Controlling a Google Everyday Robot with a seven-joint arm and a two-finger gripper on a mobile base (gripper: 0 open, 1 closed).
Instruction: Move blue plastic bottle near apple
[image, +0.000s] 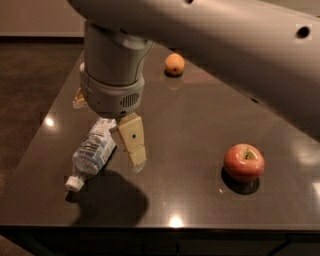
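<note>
The blue plastic bottle (94, 150) lies on its side on the dark table (190, 125) at the front left, with its white cap pointing to the front left. The red apple (244, 161) sits at the front right, far from the bottle. My gripper (112, 135) hangs over the bottle's upper end. It is open and empty. One tan finger (132, 142) reaches down just right of the bottle, and the other shows only as a tan tip (78, 98) behind the wrist on the left. The wrist hides the bottle's far end.
A small orange fruit (174, 64) sits near the table's back edge. My arm's large grey link (225, 45) crosses the top of the view from the right. The table's front edge (165, 227) runs close below the bottle and the apple.
</note>
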